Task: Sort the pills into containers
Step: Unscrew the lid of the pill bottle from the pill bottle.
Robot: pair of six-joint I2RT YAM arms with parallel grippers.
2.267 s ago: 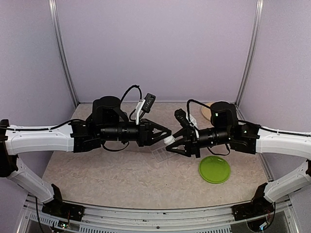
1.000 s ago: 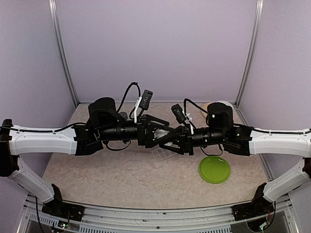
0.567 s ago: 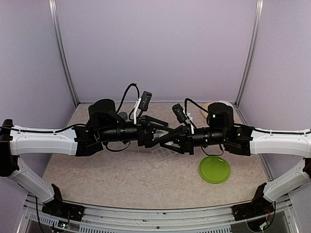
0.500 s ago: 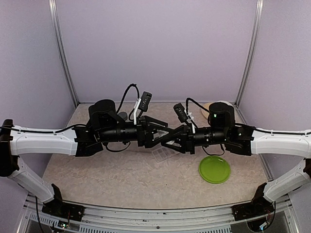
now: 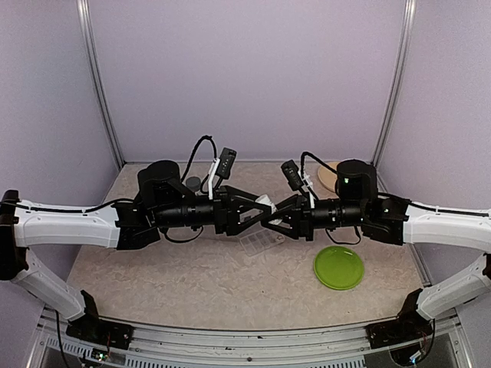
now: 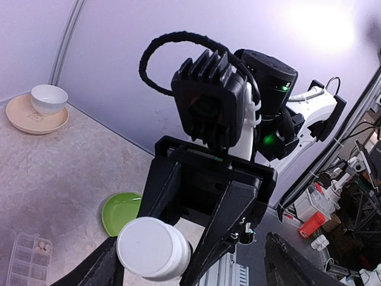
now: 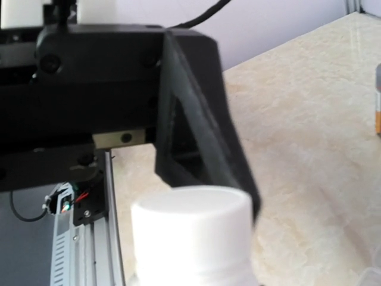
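Right hand [image 5: 270, 218] grips the white bottle [image 6: 153, 248], cap pointing straight into the left hand [image 5: 259, 207], which gapes around the cap, having just let go of it. Pill box [image 5: 258, 244] sits on the desk beneath the bottle.

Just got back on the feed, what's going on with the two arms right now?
The right hand holds a white pill bottle in mid-air, cap on. The left hand faces it, open, fingers either side of the cap but not gripping it. The clear pill box lies on the table below, near the green plate, with a few pills in one compartment.
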